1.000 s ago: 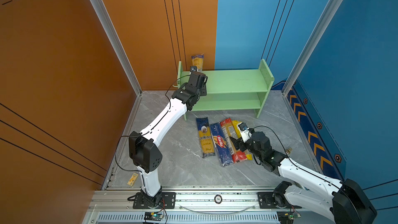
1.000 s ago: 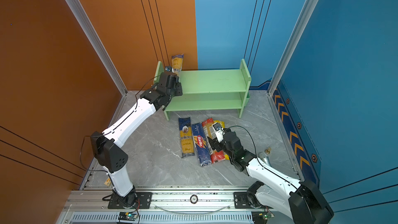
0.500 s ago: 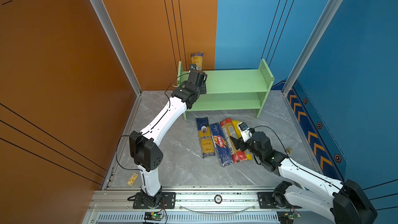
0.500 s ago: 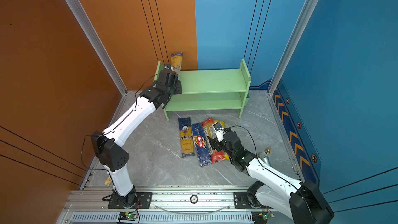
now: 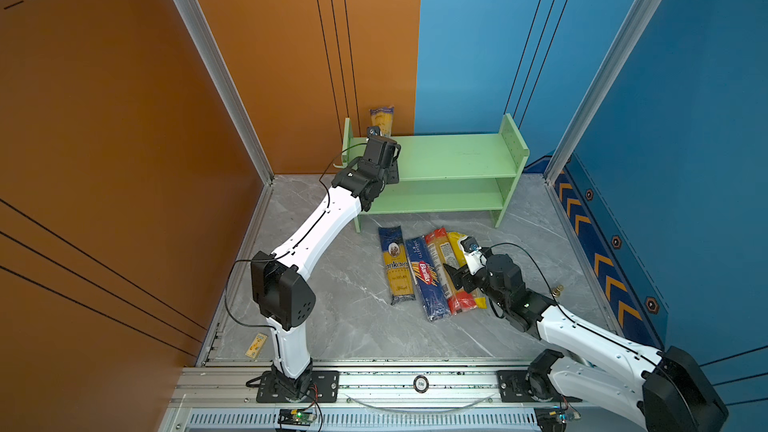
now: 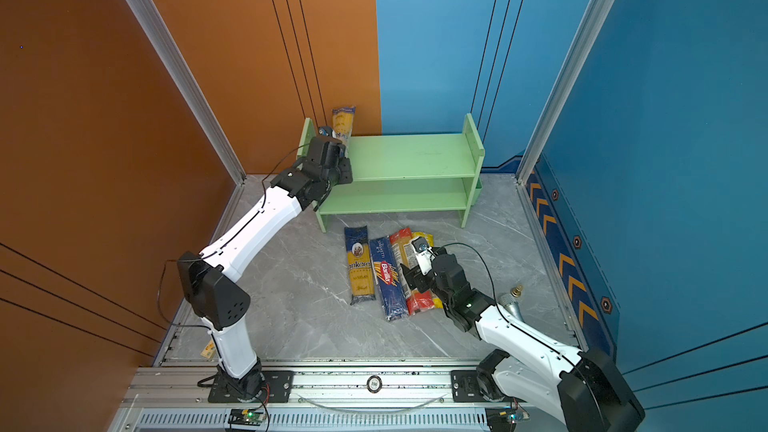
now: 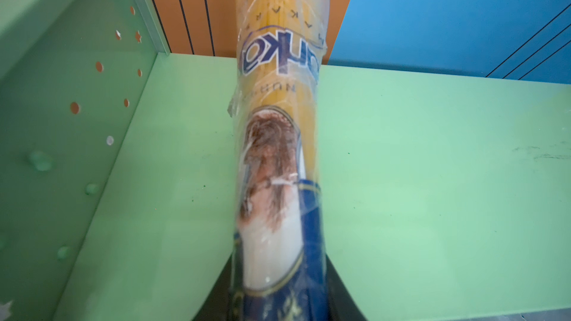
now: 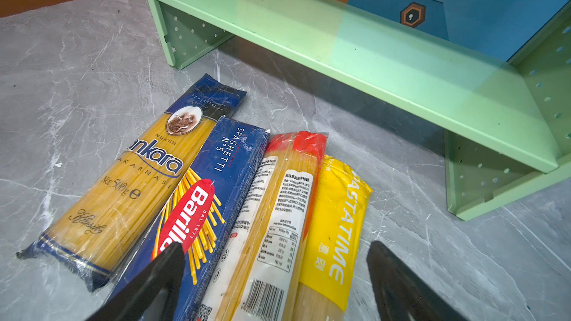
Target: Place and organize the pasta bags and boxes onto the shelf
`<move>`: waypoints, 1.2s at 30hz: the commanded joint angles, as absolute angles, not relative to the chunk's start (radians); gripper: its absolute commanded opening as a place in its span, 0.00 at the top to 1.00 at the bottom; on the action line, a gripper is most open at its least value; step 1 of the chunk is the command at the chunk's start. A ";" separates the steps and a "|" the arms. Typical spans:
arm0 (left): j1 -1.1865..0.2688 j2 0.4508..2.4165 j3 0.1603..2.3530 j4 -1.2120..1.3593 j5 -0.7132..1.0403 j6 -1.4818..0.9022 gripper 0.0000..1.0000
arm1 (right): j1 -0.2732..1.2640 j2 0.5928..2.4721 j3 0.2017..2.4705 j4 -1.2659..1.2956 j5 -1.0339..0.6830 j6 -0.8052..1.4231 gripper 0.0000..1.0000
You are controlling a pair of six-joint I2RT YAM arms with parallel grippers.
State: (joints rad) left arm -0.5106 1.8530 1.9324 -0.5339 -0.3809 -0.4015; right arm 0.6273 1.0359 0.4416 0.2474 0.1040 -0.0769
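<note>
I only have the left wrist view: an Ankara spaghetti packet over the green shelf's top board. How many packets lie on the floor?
Observer: Four, side by side in front of the shelf: a second Ankara packet, the Barilla packet, the red-ended packet and the yellow-ended packet.
Operator: What is the right arm doing?
Observer: The right gripper hovers open over the red-ended and yellow-ended packets, holding nothing.
Operator: How does my packet stand?
Observer: The held Ankara packet, clamped in the left gripper, stands on end at the shelf's left end, its top above the side panel.
</note>
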 commanded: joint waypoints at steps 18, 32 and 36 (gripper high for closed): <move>-0.502 1.856 1.969 -0.425 -0.388 -0.429 0.89 | 0.618 1.029 0.425 0.268 0.081 -0.063 0.09; -0.498 1.859 1.954 -0.423 -0.370 -0.433 0.82 | 0.616 1.028 0.418 0.279 0.083 -0.058 0.09; -0.499 1.858 1.949 -0.423 -0.365 -0.433 0.80 | 0.616 1.028 0.417 0.278 0.083 -0.058 0.09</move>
State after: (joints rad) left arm -0.5076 1.8580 1.9324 -0.5278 -0.3725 -0.4198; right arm 0.6212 1.0359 0.4305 0.2508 0.0998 -0.0765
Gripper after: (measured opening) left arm 0.329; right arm 0.911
